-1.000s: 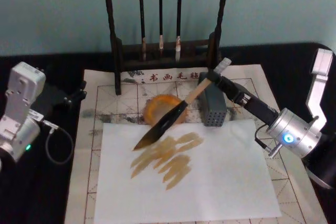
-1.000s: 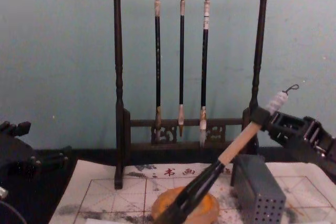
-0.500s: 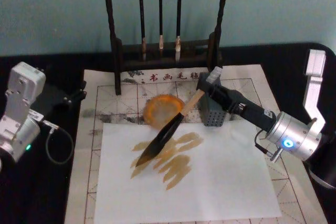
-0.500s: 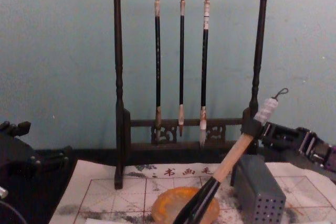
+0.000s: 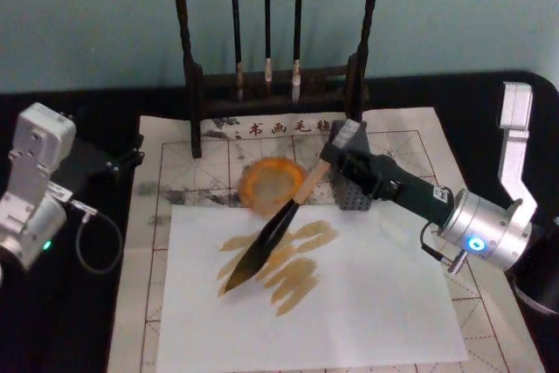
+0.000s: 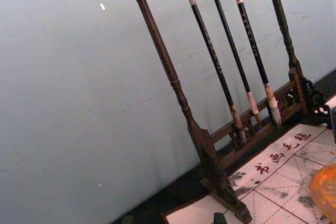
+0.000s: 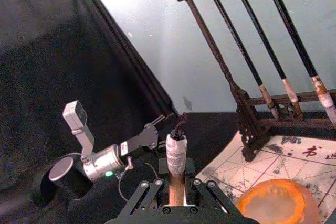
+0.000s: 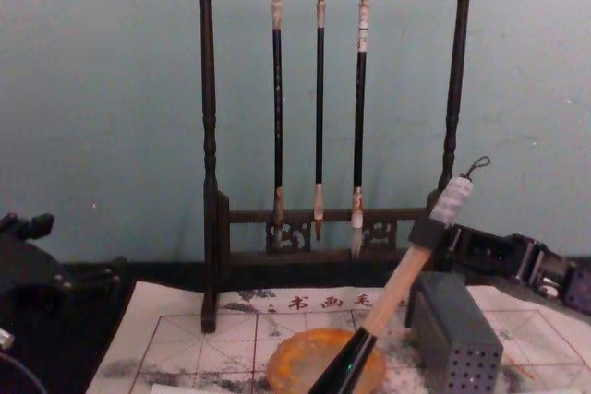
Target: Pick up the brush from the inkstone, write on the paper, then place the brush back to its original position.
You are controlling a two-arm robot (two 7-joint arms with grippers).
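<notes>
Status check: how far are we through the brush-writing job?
Done: the large wooden-handled calligraphy brush is off the round orange-brown inkstone, and tan strokes mark the plain white sheet on the red-gridded practice paper. In hand: the right gripper is shut on the handle, bristles slanting down over those strokes. To do: returning the brush to the inkstone. The left gripper sits parked at the left.

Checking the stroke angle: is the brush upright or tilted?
Tilted. The brush slants from the right gripper, shut on its upper handle, down toward the robot's left, dark tip by the brown strokes; touching cannot be told.
</notes>
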